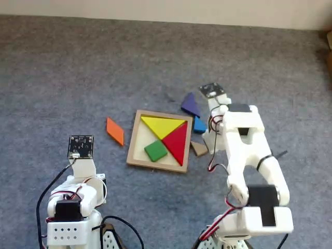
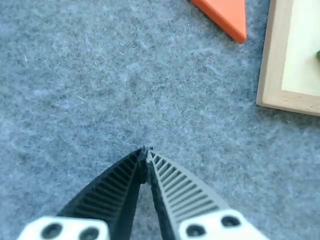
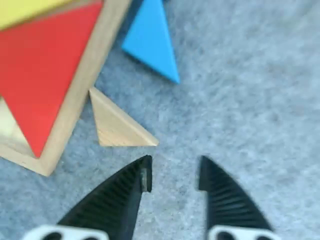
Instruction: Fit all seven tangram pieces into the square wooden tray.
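We show the right gripper (image 3: 172, 175), half open and empty, near the plain wooden triangle (image 3: 117, 125) just outside the tray (image 3: 87, 75), where we judge an off-centre closing could shove it away; the left gripper (image 2: 146, 152) is closed, empty.

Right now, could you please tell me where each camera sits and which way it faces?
High view: fixed above, looking down at the tray, left arm and right arm.
Left wrist view: on the left arm, facing the carpet past the shut left gripper; orange piece nearby.
Right wrist view: on the right arm, facing down past the open right gripper at the blue triangle and wooden triangle.
Shared: all three show the tray.
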